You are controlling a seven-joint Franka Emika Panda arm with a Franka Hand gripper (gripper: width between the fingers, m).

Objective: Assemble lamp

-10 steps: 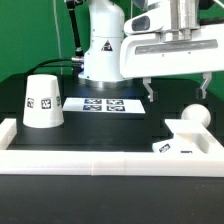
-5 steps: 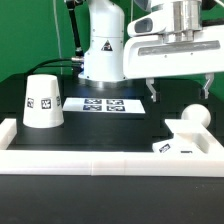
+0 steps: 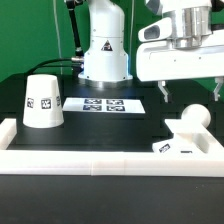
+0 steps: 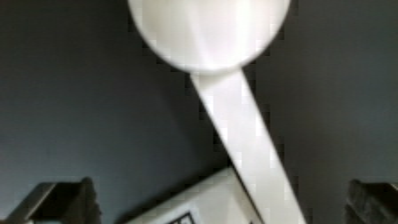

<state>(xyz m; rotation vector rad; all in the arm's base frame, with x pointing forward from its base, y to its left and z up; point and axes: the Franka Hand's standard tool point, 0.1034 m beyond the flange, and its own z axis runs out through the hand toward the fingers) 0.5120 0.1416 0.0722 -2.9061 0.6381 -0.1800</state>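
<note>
The lamp's white round bulb sits at the far end of the border's side rail, near the flat angular base (image 3: 178,146) at the exterior view's right. The white cone shade (image 3: 42,100) stands apart at the exterior view's left. My gripper (image 3: 189,93) is open and empty. It hangs above and in front of the bulb, not yet around it. In the wrist view the round bulb is ahead of my dark fingers (image 4: 59,203) and the border's side rail runs between them, with a tagged corner of the base (image 4: 187,208) beneath. Nothing touches the fingers.
The marker board (image 3: 105,104) lies flat in front of the robot's pedestal (image 3: 103,55). A white rail border (image 3: 90,163) runs along the front and sides of the black table. The shade stands well away from the gripper.
My gripper has moved toward the exterior view's right and now hangs over the border's side rail, short of the bulb. It stays open. The lamp parts have not moved.
</note>
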